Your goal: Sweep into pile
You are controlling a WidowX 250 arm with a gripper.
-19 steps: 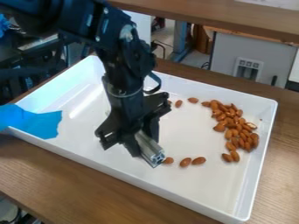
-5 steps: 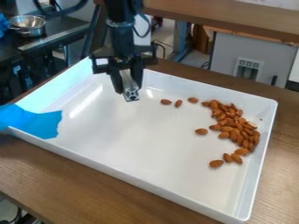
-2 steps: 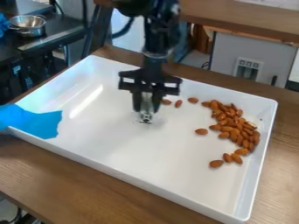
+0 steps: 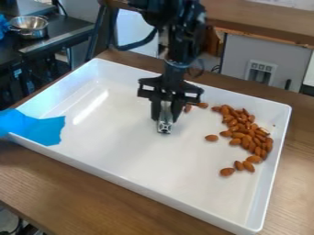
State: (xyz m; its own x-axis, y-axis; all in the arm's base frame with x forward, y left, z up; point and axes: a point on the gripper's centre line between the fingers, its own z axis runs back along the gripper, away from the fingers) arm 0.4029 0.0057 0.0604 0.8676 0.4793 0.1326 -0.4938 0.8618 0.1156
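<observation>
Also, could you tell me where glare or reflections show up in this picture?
Camera view: a bright slanting streak of glare on the left part of the white tray's floor; shiny highlights on the metal bowl.

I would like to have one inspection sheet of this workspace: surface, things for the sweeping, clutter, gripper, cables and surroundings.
Surface: white tray on a wooden table.
Job's things: almonds mostly heaped toward the tray's right side; a few lie apart, including one left of the heap and some near the gripper.
Clutter: blue sheet over the tray's left edge.
Gripper: above the tray, left of the heap, closed on a silver metal bar that points down.
Cables: black cable loops beside the arm.
Surroundings: metal pot on a dark counter; grey panel behind the table.
</observation>
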